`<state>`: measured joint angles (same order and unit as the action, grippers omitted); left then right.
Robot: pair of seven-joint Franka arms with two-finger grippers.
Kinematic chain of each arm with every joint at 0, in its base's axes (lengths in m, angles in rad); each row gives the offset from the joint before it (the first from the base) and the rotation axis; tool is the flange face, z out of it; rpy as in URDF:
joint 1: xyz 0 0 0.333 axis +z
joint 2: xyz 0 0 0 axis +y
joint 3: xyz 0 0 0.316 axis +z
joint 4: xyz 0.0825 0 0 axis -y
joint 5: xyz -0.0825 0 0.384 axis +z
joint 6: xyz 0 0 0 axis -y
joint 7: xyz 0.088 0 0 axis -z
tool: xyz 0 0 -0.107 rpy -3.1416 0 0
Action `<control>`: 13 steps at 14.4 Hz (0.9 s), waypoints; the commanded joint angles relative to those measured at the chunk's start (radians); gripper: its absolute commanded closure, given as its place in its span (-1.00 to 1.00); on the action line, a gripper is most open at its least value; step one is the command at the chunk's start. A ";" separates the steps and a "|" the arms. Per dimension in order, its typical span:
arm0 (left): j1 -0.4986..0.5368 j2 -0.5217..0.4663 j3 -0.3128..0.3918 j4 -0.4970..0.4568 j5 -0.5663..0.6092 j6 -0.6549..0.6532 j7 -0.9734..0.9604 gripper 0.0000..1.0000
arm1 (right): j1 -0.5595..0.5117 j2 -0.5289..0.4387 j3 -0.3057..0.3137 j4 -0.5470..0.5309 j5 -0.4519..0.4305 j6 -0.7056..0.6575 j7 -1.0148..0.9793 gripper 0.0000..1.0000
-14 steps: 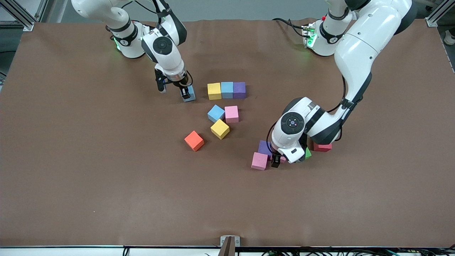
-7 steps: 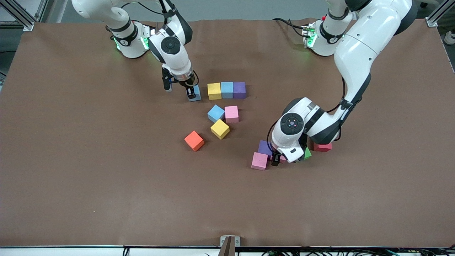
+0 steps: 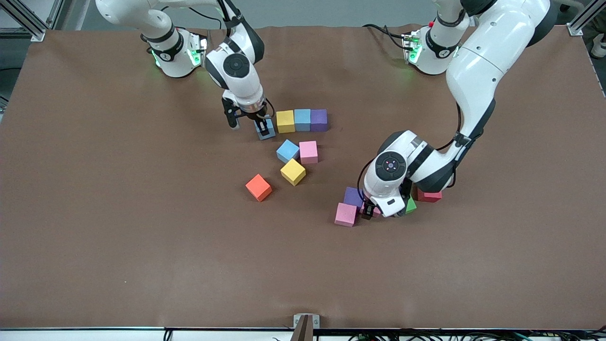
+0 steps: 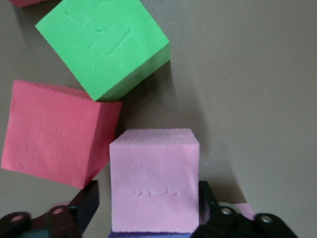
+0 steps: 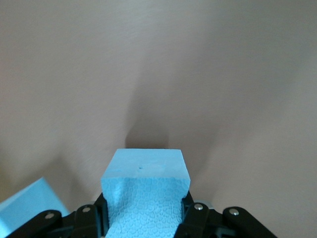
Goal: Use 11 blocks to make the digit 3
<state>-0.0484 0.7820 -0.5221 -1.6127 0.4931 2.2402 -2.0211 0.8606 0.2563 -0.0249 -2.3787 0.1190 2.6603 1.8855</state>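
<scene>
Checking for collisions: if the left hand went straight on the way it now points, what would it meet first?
The left hand straddles a pink block and points down, so probably that block directly beneath; depth is unclear.

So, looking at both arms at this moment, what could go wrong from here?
1. The left gripper has its jaws around a pink foam cube crowded by the red foam cube and the green foam cube; lifting may drag or knock these neighbours.
2. The right gripper carries a light blue foam cube close to the yellow foam cube that ends the row; lowering it could push the row crooked.
</scene>
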 commanded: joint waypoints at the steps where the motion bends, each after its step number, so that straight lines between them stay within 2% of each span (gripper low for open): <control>1: 0.015 -0.009 -0.004 -0.013 0.025 -0.001 0.016 -0.53 | -0.009 0.087 -0.001 0.119 0.008 -0.036 -0.167 1.00; 2: 0.016 -0.007 -0.004 -0.013 0.025 0.002 0.016 -0.41 | -0.014 0.100 -0.001 0.146 0.008 -0.065 -0.221 1.00; 5: 0.018 -0.009 -0.004 -0.012 0.024 0.004 0.015 0.12 | -0.026 0.116 -0.003 0.208 0.008 -0.144 -0.386 1.00; 7: 0.022 -0.012 -0.004 -0.009 0.021 0.004 0.013 0.30 | -0.029 0.117 -0.003 0.239 0.008 -0.164 -0.524 1.00; 13: 0.041 -0.038 -0.009 0.001 0.010 -0.004 0.016 0.33 | -0.011 0.127 -0.001 0.288 0.008 -0.163 -0.906 1.00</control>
<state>-0.0179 0.7755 -0.5210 -1.5983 0.4931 2.2418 -2.0092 0.8438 0.3702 -0.0289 -2.1146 0.1190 2.5078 1.1042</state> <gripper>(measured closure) 0.471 0.467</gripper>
